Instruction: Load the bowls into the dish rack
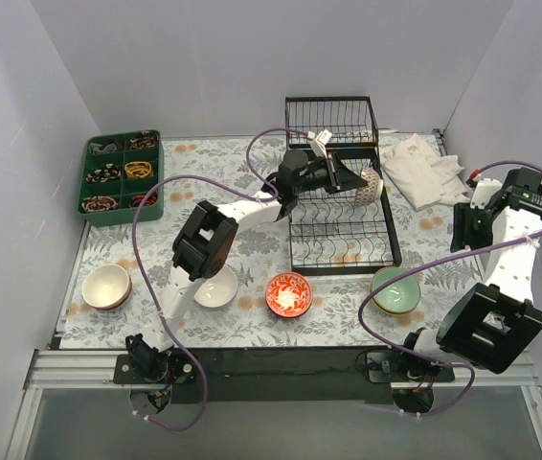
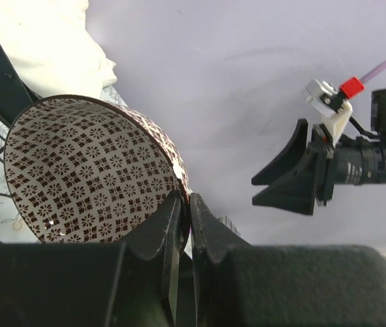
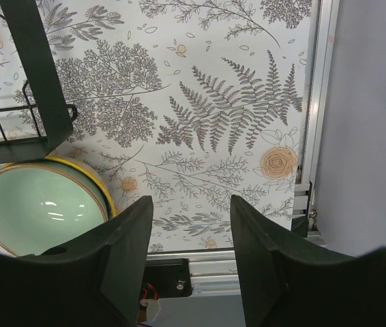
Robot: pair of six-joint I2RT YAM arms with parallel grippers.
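The left claw (image 2: 186, 204) is clamping a brown lattice bowl (image 2: 91, 170) over the rack (image 1: 343, 240), the right claw (image 3: 189, 204) hanging apart near a green bowl (image 3: 39, 204) at the table's (image 3: 247, 102) front-right corner.

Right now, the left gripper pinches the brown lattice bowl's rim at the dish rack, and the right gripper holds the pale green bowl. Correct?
Not quite: the right gripper is open and holds nothing; the right wrist view shows the pale green bowl apart from its fingers. The left gripper does pinch the brown lattice bowl.
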